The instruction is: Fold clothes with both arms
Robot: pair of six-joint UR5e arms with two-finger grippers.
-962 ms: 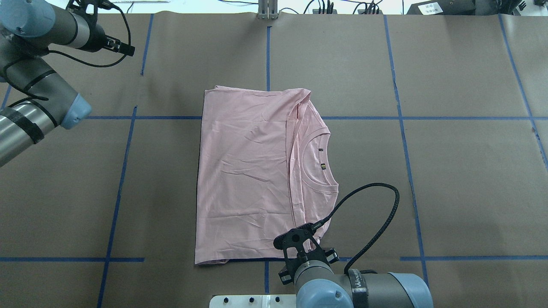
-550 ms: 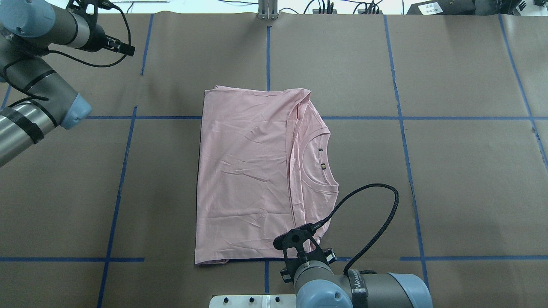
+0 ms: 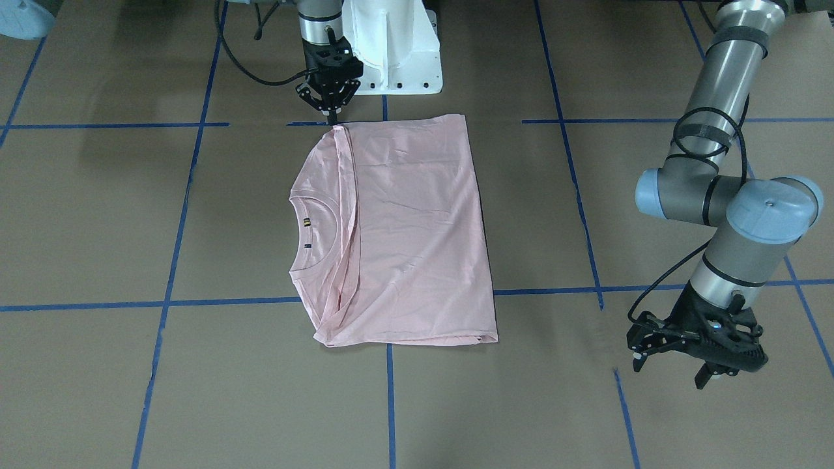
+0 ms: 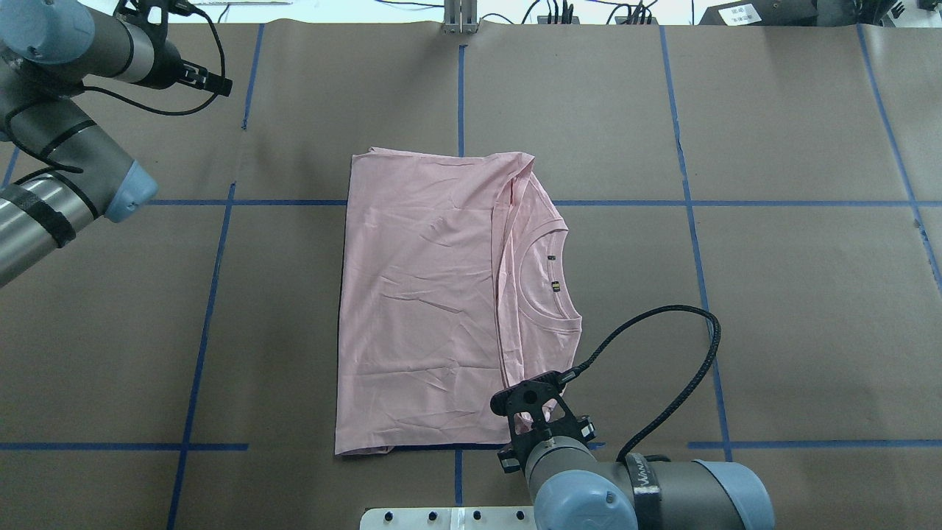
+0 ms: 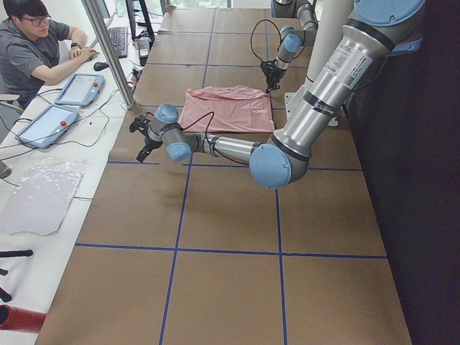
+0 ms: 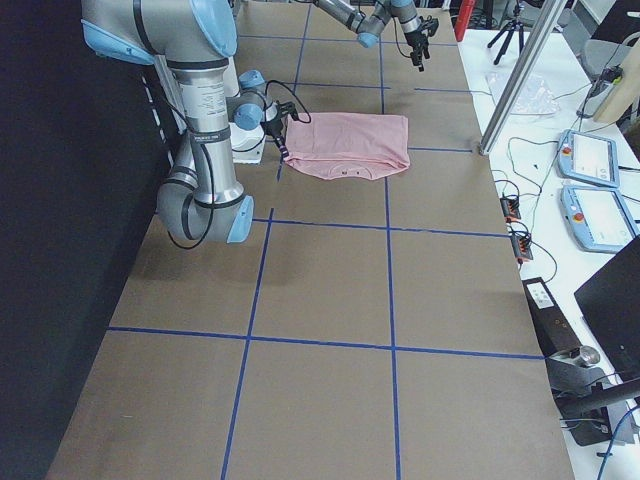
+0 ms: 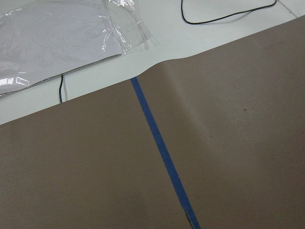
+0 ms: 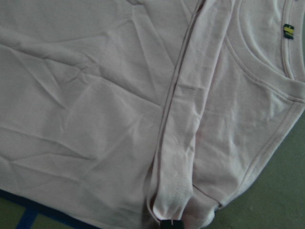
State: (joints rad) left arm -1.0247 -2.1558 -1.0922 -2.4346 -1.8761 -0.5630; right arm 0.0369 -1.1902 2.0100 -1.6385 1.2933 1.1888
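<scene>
My right arm (image 4: 662, 497) lies low in front of the base with the wrist pointing straight down. The right gripper (image 3: 331, 116) has its fingertips pressed together, pinching the corner of the T-shirt (image 3: 410, 228) nearest the base. My left arm (image 3: 717, 98) is bent at the elbow, well off to its own side, and the left gripper (image 3: 671, 365) hangs above the tabletop (image 3: 130, 228) with its jaws spread.

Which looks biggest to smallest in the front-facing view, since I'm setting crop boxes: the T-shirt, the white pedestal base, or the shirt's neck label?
1. T-shirt, by far the largest.
2. white pedestal base, though the view's top edge cuts it off.
3. neck label, only a tiny speck.
</scene>
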